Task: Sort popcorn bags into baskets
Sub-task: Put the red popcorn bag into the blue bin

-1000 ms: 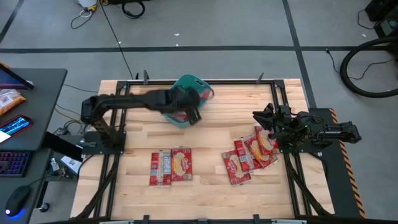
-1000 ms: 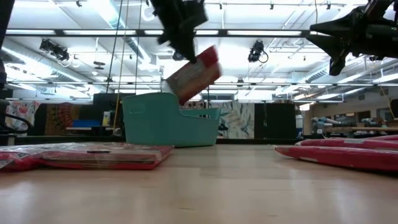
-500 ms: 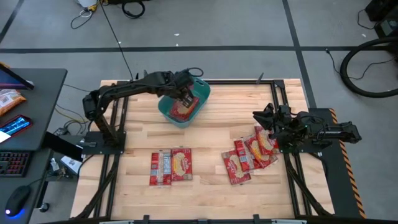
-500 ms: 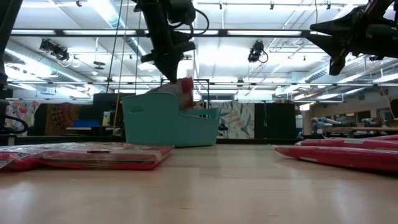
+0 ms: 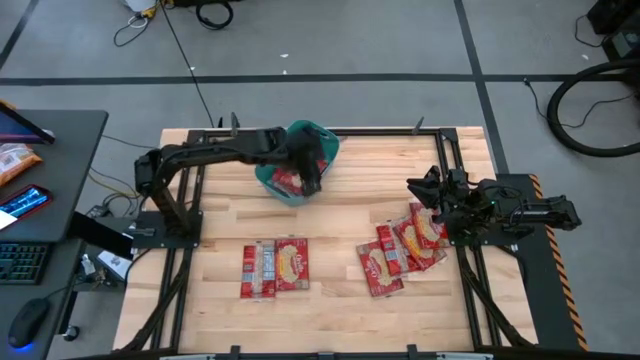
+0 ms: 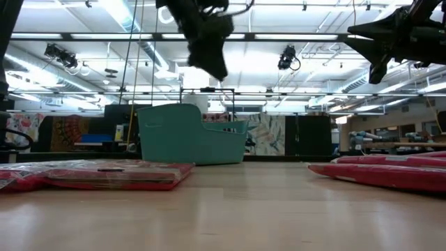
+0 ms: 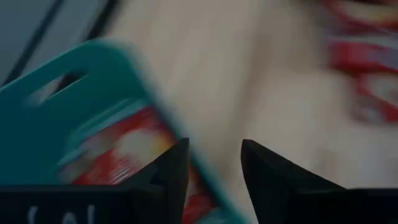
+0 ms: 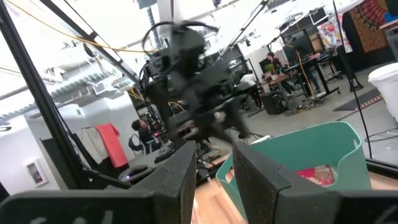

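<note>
Where half a second ago they dipped into the teal tub [image 5: 292, 165], the left gripper's [image 5: 312, 184] fingers [image 7: 168, 171] now hover narrowly parted and empty over its near rim. A red popcorn bag [image 7: 127, 149] lies inside, hidden from the low view. Other bags [image 5: 275, 267] lie flat on the tabletop [image 5: 340, 220]. The right gripper [image 5: 420, 188] waits, narrowly parted

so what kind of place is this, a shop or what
Probably a robotics lab or workshop, not a shop: a wooden table in a metal frame, cables on the grey floor, and a large open hall with strip lights and workbenches behind.
</note>
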Robot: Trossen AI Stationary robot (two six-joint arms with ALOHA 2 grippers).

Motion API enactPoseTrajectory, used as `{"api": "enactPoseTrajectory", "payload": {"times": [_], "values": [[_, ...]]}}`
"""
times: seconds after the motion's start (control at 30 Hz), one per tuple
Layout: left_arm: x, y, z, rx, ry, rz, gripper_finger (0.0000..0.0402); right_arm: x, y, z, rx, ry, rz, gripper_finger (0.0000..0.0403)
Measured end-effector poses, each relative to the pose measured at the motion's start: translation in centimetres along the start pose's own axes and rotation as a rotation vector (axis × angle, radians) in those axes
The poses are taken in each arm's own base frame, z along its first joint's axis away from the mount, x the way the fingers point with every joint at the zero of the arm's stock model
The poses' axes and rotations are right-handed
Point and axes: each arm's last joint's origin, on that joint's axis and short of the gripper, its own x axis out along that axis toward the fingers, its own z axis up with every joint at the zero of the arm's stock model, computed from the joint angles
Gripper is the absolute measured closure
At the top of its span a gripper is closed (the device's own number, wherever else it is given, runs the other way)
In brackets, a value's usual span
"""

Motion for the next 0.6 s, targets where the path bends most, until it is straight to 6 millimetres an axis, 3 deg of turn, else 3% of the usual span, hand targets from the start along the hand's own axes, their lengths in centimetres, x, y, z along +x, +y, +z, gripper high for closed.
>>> {"api": "enactPoseTrajectory", "payload": {"times": [0.2, 0.33, 0.6], "values": [[-0.5, -5.2, -0.3, 0.320, -0.027, -0.227, 0.0260, 0.0, 0.0, 0.0, 0.000, 0.000, -0.001, 0.0291], [0.6, -8.5, -1.4, 0.455, 0.031, -0.285, 0.0260, 0.0, 0.0, 0.0, 0.000, 0.000, 0.000, 0.0291], [2.3, -15.8, -4.7, 0.662, 0.165, -0.230, 0.0260, 0.0, 0.0, 0.0, -0.001, 0.003, -0.001, 0.0291]]}}
